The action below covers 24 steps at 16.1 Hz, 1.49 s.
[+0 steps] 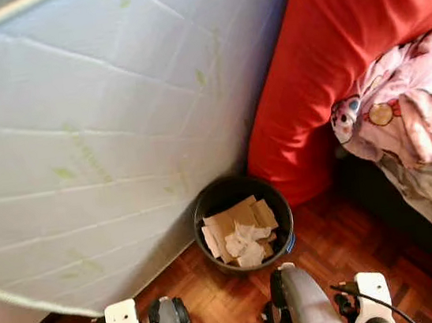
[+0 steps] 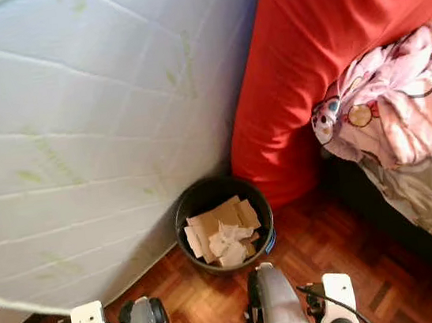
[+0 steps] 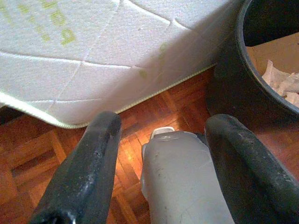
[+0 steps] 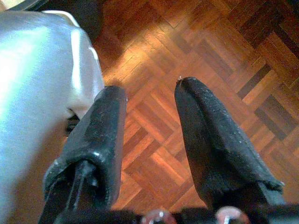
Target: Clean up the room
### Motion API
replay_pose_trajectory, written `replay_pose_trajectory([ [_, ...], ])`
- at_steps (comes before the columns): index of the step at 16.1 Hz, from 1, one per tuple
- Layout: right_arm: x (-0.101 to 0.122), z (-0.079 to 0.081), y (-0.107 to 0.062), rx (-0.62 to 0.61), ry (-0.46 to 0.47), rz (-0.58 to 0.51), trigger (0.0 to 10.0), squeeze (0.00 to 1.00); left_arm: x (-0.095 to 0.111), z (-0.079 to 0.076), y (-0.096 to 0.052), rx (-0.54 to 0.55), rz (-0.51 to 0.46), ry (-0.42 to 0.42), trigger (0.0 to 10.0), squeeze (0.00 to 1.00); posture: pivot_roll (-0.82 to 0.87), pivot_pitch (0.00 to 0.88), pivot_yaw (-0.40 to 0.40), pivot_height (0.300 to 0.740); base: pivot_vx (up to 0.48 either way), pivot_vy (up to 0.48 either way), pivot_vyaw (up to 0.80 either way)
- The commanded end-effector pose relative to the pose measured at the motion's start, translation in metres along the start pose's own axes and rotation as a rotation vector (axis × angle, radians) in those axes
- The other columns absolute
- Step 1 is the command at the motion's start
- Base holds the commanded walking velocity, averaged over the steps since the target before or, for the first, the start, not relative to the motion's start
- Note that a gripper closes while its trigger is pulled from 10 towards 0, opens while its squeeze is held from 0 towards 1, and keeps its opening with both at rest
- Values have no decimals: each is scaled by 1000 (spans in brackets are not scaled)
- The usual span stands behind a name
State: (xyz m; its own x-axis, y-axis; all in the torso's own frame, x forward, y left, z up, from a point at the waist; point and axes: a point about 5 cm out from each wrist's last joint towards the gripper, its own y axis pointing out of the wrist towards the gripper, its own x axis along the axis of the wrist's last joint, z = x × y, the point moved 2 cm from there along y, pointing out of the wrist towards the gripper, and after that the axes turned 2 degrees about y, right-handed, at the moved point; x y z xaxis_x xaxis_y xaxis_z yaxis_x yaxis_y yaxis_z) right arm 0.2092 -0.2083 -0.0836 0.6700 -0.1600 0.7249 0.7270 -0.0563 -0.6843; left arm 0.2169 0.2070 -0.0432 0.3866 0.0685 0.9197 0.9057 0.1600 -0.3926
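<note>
A white quilted mattress (image 1: pixel 93 138) leans across the left and far side, its lower edge resting on the wood floor (image 1: pixel 218 297); near the bottom of the head view, the two arms hang low side by side. The left gripper (image 3: pixel 161 154) hangs above the floor near the mattress edge, its two black fingers (image 3: pixel 86 172) spread wide apart with nothing between them but a grey leg of the robot's base beyond; the right gripper (image 4: pixel 149 140) points down at bare parquet, its fingers (image 4: pixel 212 144) also parted and holding nothing. Just beyond the arms, in the middle, stands a round black bin (image 1: pixel 203 211), touching or just beside the mattress, with cardboard pieces (image 1: pixel 232 219) and crumpled white paper (image 1: pixel 247 243) inside. To the right rises a red bedcover (image 1: pixel 329 51); further right, a pink patterned blanket (image 1: pixel 411 104) lies bunched on the bed.
</note>
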Motion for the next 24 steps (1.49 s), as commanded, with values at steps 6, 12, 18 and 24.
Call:
replay_pose_trajectory([
  [6,-9,0,-2,2,-3,33,10000,0,-12,2,-3,17,38,1,10000,0,7,209,-23,614,-87,0,0],
  [12,-14,3,-4,34,-19,53,10000,0,-21,-1,-5,18,78,-6,10000,0,13,217,-24,669,0,0,0],
  [18,-15,4,-3,39,-27,68,10000,0,-32,8,-6,38,148,-5,10000,0,20,209,-17,724,0,0,0],
  [24,2,11,5,23,-22,57,10000,0,-35,6,5,5,245,32,10000,0,6,121,1,740,0,0,0],
])
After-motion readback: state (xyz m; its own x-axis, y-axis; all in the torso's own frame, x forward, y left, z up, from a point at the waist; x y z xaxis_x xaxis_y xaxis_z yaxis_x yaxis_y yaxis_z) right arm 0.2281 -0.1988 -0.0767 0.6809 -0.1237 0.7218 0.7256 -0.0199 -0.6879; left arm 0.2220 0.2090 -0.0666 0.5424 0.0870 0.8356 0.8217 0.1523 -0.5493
